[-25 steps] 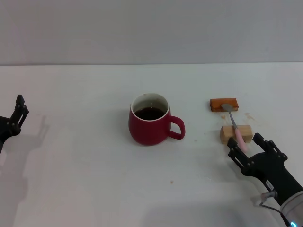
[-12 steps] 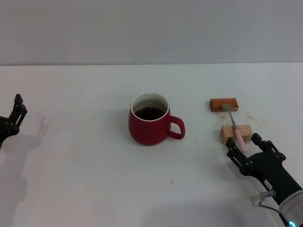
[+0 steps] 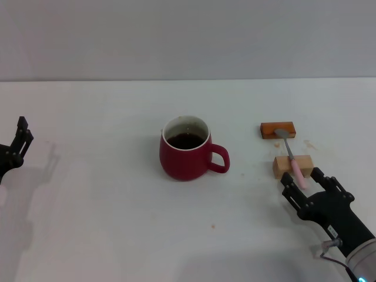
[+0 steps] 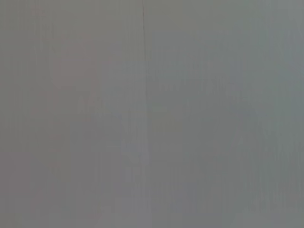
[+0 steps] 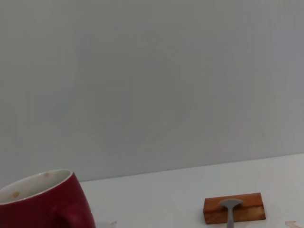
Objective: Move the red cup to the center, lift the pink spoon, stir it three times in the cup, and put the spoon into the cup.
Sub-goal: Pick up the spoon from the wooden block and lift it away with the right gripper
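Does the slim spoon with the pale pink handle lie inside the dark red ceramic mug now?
No, the slim pink-handled spoon rests across two wooden blocks, apart from the dark red ceramic mug, near the right gripper.

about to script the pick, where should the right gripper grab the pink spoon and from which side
Grip the pink spoon by its pink handle end, which overhangs the tan block toward the robot. Come from the near side, where the open right gripper already sits. The bowl rests on the orange-brown block.

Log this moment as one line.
red cup: centre, upright | pink spoon: across two wooden blocks | right gripper: open at spoon handle | left gripper: idle, table's left edge
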Tool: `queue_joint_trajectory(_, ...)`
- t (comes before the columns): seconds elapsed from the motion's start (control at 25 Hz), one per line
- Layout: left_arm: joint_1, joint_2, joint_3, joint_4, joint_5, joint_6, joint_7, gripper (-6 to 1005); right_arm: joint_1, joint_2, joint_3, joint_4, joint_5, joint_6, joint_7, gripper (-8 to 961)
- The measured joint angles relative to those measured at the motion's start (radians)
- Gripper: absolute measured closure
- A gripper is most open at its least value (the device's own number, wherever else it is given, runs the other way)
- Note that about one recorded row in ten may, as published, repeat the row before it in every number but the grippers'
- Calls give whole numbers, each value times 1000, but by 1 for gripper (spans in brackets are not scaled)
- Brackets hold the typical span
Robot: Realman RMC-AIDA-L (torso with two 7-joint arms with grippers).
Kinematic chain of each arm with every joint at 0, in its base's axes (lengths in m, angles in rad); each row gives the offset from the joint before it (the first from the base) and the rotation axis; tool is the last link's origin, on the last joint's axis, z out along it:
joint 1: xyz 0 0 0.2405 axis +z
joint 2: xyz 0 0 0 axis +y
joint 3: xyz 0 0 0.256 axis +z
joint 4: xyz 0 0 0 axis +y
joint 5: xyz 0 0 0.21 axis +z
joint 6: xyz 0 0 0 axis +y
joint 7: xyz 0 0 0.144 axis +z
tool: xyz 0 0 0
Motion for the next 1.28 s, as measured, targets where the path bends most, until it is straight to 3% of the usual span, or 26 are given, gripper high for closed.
queue_joint_trajectory(0.2,4,0,0,0,0,3,0,140,-2,-2,-8,1,0,-7,11,201)
queue_joint_trajectory(0.4,9,0,0,0,0,6,0,140,-1,-3,-9,1,0,-2,13,376)
queue_joint_trajectory(0.64,10,1,0,0,0,7,0,140,5,-3,0,-4,0,4,14,434)
queue_joint_trajectory(1.04,12,2,2,2,0,7,0,140,22,-3,4,-4,0,28,19,432)
queue_joint_trajectory(1.28,12,1,6,9,0,9,0,140,26,-3,3,-1,0,39,19,490)
